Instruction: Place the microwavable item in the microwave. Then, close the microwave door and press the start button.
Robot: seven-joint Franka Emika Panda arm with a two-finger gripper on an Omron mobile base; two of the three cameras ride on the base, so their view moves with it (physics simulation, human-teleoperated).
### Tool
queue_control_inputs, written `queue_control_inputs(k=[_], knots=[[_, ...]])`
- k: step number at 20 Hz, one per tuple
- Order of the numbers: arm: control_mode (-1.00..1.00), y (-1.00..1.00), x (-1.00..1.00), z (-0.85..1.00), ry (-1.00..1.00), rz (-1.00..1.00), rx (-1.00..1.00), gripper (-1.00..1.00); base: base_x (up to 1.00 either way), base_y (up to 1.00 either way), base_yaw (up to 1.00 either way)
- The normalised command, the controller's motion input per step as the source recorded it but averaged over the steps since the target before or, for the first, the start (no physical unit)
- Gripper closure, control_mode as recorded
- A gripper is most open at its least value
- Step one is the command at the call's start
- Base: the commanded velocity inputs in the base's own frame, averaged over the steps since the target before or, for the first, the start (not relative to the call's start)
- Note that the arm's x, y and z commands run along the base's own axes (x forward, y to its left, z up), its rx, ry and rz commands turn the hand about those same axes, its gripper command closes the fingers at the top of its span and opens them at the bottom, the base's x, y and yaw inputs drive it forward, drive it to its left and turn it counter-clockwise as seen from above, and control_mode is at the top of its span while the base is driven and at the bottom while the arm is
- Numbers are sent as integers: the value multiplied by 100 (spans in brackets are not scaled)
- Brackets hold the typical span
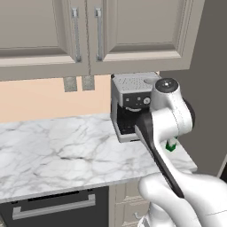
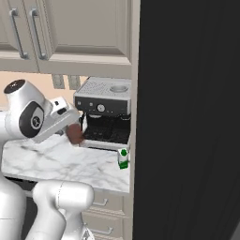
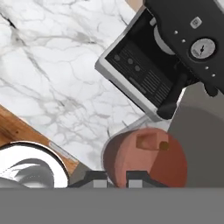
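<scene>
We read this as step one, the carry: gripper (image 2: 72, 132) clamped on the cup (image 3: 146, 157), held above the marble counter's (image 1: 53, 150) right end beside the coffee machine (image 2: 105, 112). Next we must find the microwave.

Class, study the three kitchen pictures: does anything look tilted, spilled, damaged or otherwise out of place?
Nothing looks spilled or damaged. The red-brown cup sits off the marble counter, held in the gripper beside the coffee machine.
</scene>
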Motion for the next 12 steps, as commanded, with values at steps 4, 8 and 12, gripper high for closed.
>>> queue_control_inputs(k=[4,8,12], knots=[[-100,0,-24,-3,1,0,0,100,0,0,0],[-100,0,-19,-15,1,0,0,100,0,0,0],[100,7,-20,-6,0,0,0,100,-44,33,0]])
